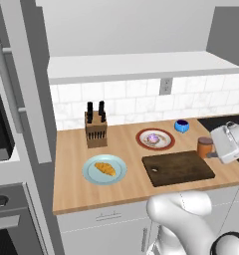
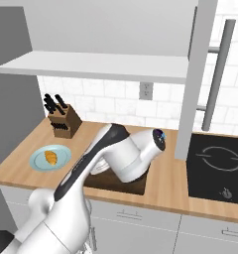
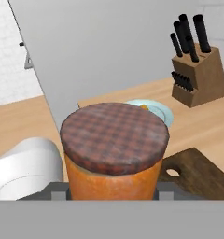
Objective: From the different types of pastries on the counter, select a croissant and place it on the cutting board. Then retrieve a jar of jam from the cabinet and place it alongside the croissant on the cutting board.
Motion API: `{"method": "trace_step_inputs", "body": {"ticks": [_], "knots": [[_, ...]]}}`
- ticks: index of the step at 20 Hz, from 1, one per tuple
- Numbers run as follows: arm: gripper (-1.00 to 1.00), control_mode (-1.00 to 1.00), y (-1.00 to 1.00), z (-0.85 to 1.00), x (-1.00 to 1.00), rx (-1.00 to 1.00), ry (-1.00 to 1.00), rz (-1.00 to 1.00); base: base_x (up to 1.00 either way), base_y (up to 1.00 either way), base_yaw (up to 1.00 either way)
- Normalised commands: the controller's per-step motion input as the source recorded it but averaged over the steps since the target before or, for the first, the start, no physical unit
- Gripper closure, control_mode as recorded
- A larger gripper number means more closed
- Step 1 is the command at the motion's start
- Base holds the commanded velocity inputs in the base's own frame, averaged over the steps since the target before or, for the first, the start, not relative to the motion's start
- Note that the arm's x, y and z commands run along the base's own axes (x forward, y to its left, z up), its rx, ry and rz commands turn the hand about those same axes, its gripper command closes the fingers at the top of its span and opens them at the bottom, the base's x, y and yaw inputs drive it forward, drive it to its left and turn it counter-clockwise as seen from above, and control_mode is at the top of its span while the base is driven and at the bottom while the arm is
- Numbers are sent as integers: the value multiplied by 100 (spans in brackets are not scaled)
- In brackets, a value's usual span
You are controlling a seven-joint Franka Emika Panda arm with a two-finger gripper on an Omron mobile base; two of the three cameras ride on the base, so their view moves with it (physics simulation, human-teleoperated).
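The jar of jam [image 3: 113, 154], orange with a dark checked lid, sits between my fingertips [image 3: 57, 191]. My gripper [image 1: 213, 149] is shut on the jar of jam [image 1: 205, 147] at the right end of the dark cutting board [image 1: 179, 168]. I cannot tell whether the jar touches the board. The golden croissant [image 1: 105, 169] lies on a light blue plate [image 1: 89, 175] left of the board. The frosted pastry [image 1: 153, 139] rests on a red-brown plate [image 1: 165, 145] behind the board. The grey-white cabinet [image 1: 141, 65] hangs above the counter [image 1: 76, 194].
A knife block [image 1: 96, 131] stands at the back left and a small blue bowl [image 1: 181, 126] at the back right. A black cooktop [image 2: 217, 163] lies right of the counter. My arm [image 2: 126, 158] hides most of the board in the right base view.
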Motion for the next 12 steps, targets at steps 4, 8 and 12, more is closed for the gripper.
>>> {"method": "trace_step_inputs", "body": {"ticks": [4,8,12], "knots": [[100,-100,-14,-1,3,0,0,8,0,0,0],[100,-100,-10,-14,11,0,0,7,0,0,0],[100,-100,0,-31,15,0,2,3,0,0,0]]}}
